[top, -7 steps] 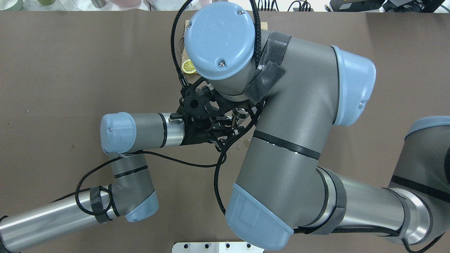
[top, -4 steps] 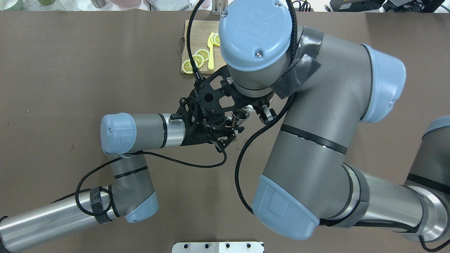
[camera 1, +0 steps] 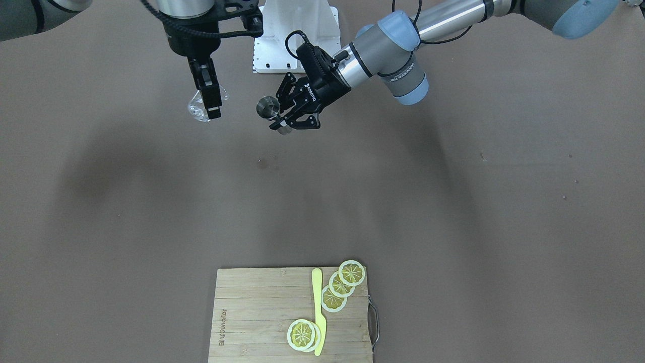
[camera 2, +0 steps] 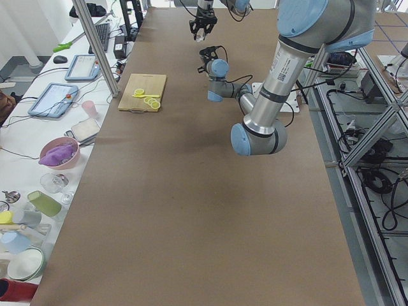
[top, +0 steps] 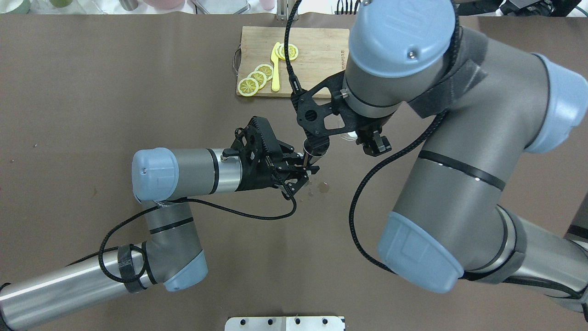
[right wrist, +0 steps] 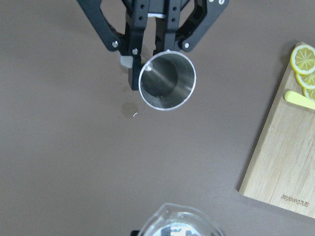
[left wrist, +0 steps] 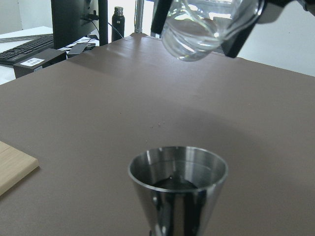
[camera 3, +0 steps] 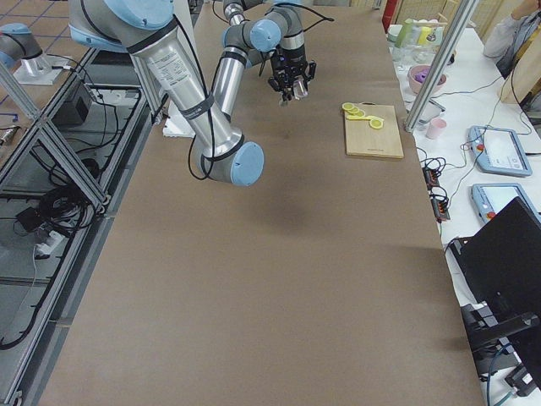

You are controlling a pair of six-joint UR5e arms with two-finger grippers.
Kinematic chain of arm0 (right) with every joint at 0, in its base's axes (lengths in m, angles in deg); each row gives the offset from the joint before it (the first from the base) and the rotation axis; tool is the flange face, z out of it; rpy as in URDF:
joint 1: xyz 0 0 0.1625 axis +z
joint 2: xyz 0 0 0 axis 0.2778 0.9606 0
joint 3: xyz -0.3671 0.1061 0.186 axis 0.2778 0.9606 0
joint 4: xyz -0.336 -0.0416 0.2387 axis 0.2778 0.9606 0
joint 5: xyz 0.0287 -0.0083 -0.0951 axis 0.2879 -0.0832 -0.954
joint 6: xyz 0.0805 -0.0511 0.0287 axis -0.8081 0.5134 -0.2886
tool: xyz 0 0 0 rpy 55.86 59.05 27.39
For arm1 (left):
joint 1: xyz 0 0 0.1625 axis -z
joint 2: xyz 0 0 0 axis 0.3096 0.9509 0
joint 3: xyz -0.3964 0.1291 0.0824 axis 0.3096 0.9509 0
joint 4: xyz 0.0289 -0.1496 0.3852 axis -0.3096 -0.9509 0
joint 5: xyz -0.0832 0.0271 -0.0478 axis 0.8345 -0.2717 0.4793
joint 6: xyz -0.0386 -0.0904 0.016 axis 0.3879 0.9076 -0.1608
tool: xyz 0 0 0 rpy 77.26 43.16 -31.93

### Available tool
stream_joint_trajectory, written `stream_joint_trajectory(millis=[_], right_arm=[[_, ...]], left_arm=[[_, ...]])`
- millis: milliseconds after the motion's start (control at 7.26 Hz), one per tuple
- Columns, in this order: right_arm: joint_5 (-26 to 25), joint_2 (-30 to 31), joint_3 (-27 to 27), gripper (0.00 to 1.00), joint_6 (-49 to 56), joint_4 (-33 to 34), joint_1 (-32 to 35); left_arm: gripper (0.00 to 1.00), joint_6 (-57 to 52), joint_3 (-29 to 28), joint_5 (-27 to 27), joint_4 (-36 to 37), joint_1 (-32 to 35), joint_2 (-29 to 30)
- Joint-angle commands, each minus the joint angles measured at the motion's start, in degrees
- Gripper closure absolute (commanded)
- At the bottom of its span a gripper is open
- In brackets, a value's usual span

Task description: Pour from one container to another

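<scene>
Left gripper [camera 1: 278,115] clenched on steel cup [camera 1: 267,107], mouth up, upper centre, as receiver. Right gripper [camera 1: 207,103] grasped clear glass [camera 1: 198,109], upper left, apart from cup, not above its mouth. Small puddle [right wrist: 130,109] on table beside cup suggested spill.

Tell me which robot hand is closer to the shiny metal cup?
Left. The left gripper is shut on the metal cup. The right gripper hangs apart, off to its side, holding a clear glass.
</scene>
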Motion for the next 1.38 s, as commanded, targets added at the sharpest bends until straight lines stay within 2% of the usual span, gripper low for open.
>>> stream_joint_trajectory(millis=[0,688,1239], right_arm=[[5.08,7.11,-0.25,1.0,0.22,-8.41,4.05],[17.28,20.92,0.88,1.0,0.92,-25.03,13.27],[28.8,26.47,10.36,1.0,1.54,-38.82,21.45]], left_arm=[[1.0,-0.04,-0.03,-0.16,0.27,0.09,-0.08],[1.0,0.39,0.5,-13.14,0.36,0.35,-3.42],[1.0,0.48,3.91,-24.75,0.53,0.26,-10.26]])
